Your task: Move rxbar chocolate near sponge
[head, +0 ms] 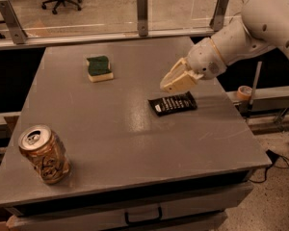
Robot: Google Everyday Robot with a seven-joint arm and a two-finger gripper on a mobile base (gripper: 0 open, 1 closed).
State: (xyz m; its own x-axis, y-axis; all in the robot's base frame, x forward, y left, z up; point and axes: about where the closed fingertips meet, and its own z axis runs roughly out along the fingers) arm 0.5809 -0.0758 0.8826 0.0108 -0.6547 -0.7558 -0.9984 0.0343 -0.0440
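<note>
The rxbar chocolate (pixel 173 103), a flat black wrapper with white lettering, lies on the grey table (pixel 135 143) right of centre. The sponge (pixel 99 68), dark green on top over a cream base, sits at the back left, well apart from the bar. My gripper (pixel 175 81), cream-coloured on a white arm, hangs just above the bar's far edge and points down and to the left. It holds nothing that I can see.
A tan soda can (pixel 44 153) stands upright near the table's front left corner. A glass barrier with metal posts (pixel 142 12) runs along the back edge. A roll of tape (pixel 243 92) sits on a ledge off the right side.
</note>
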